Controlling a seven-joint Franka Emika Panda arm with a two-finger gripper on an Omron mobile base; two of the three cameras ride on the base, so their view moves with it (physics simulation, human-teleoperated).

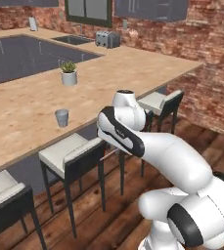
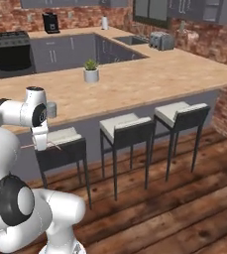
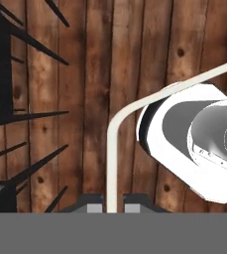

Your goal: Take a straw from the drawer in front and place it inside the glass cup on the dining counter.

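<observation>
In the hand view the gripper [image 3: 112, 208] sits at the bottom centre, its two dark fingertips [image 3: 87, 204] clenched on the straw [image 3: 112, 163], which runs straight up the frame between them, then bends toward the upper right across the robot's own white body. Behind it lies the dark plank floor [image 3: 95, 74], with black stool legs fanning in from the left edge.

In the right base view the straw [image 2: 28, 147] shows as a thin pale line sticking out to both sides of the hand at mid-left, just in front of the nearest stool [image 2: 60, 141]. In the left base view a short piece of it [image 1: 111, 154] shows beside the forearm at centre.

Four stools stand in a row along the near edge of the dining counter [image 1: 20, 107], their seats tucked under its thick lip; open floor [image 2: 174, 213] spreads across the lower right of the right base view.

The glass cup [image 1: 61, 117] stands upright on the light wood top close to that near edge, left of centre in the left base view; in the right base view the cup [image 2: 51, 109] sits just behind the arm's wrist. Further in stands a white pot with a green plant [image 1: 69, 73], well apart from the cup. Beyond are grey cabinets, a sink, a toaster [image 1: 107, 39] and a brick wall [image 1: 206, 58].
</observation>
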